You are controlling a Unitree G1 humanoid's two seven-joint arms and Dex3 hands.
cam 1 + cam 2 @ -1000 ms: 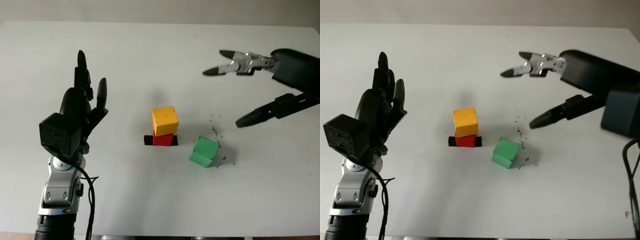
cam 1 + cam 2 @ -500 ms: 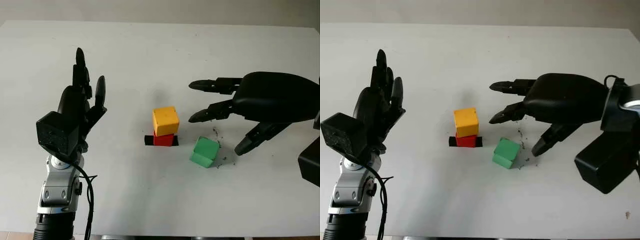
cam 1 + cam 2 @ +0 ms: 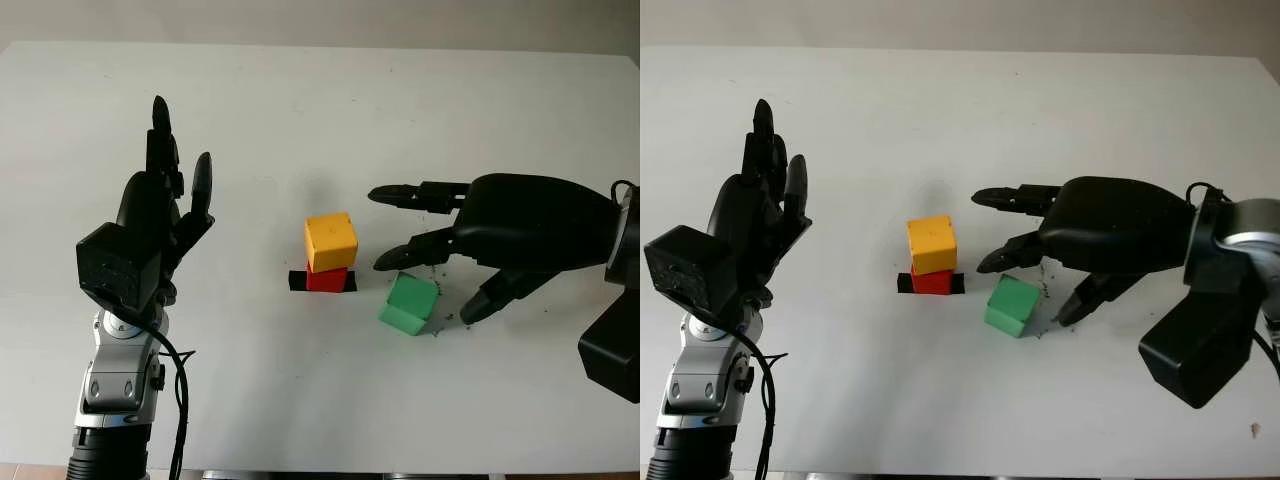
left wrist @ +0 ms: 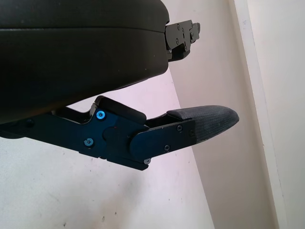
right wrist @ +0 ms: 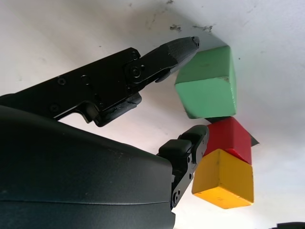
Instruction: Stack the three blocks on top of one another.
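the white table (image 3: 300,110) is flat, matte and bare around the work, with loose dark specks (image 3: 432,262) scattered near the right hand; a grey wall strip runs along its far edge.

the right hand (image 3: 432,250) hovers low over the green block (image 3: 409,303), holding nothing, its fingers wide on either side and not yet touching. the left hand (image 3: 165,215) is raised upright at the left, open, well apart from the blocks.

the yellow block (image 3: 330,241) sits on the red block (image 3: 327,279), which stands on a black patch (image 3: 297,281). the green block lies just beside them on the table, turned a little askew.

it looks like a small, light, stiff cube with smooth faces, probably a bit slippery. the best hold is likely on two opposite side faces, squarely, leaving the bottom free for setting onto the yellow block.
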